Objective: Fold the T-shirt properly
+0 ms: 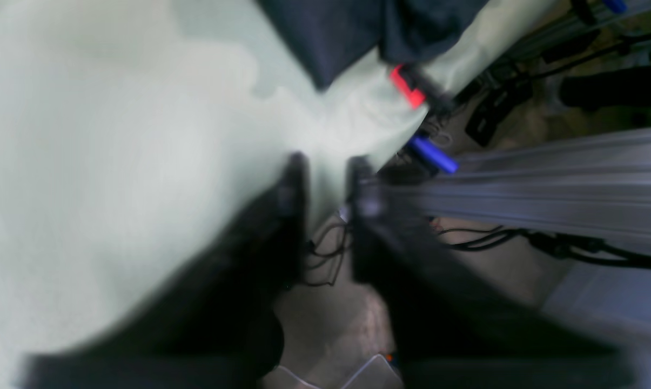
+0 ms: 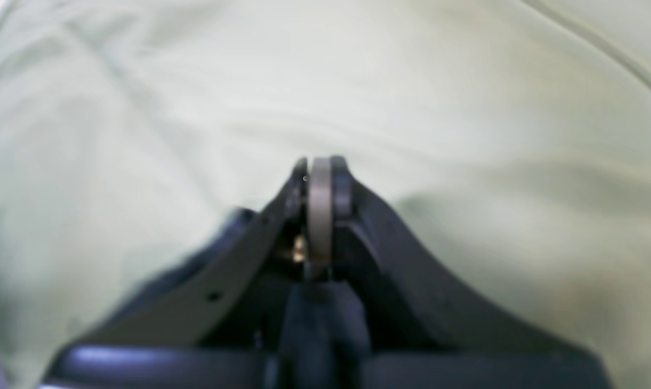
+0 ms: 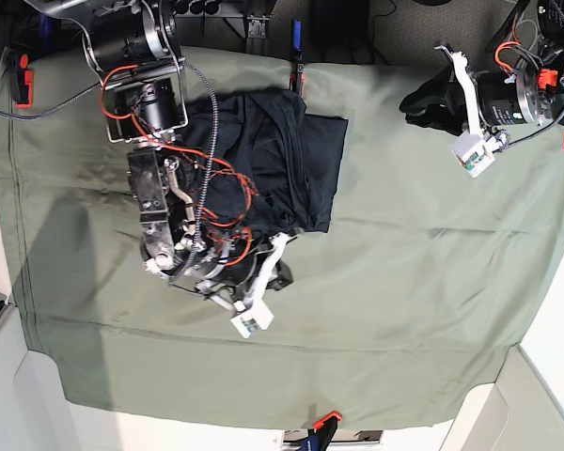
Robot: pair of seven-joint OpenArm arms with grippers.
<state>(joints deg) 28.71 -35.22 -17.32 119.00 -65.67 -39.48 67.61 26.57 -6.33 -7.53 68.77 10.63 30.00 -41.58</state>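
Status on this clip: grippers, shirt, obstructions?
Right gripper shut, empty, over olive-green cloth sheet. Left gripper nearly closed, holding nothing, near the sheet's edge. Dark charcoal long-sleeved T-shirt bunched, partly folded. Nothing in the way.
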